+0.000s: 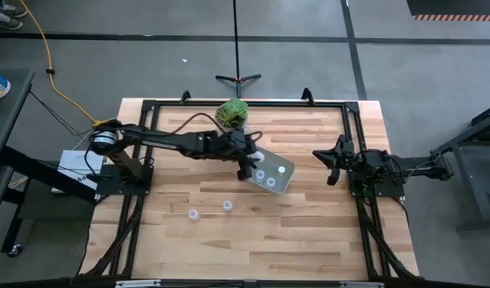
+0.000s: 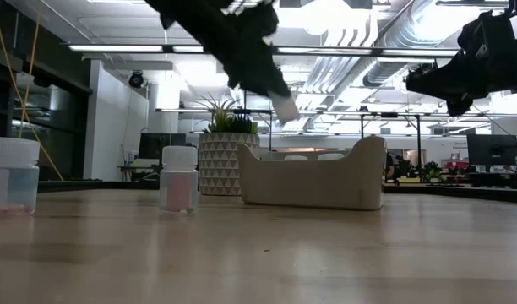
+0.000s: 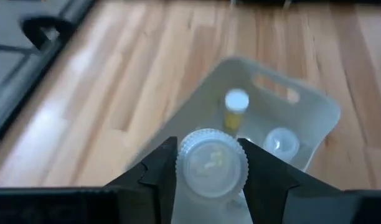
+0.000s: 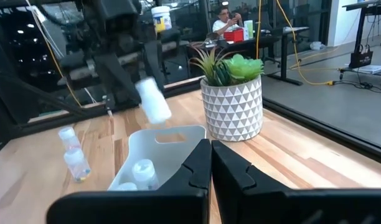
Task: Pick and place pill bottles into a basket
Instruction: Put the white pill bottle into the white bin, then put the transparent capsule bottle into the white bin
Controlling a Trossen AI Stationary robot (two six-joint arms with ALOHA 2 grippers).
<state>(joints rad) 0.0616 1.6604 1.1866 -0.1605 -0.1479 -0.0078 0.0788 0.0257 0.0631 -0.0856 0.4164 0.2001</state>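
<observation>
left gripper [image 3: 212,163] holding pill bottle [image 3: 212,163], seemingly above basket [image 3: 315,106]

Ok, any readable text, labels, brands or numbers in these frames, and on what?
None can be read.
The held pill bottle in the left gripper: cap markings too blurred.
The two pill bottles on the table: no legible label.
The basket and plant pot: a triangle pattern only on the pot, no words.
</observation>
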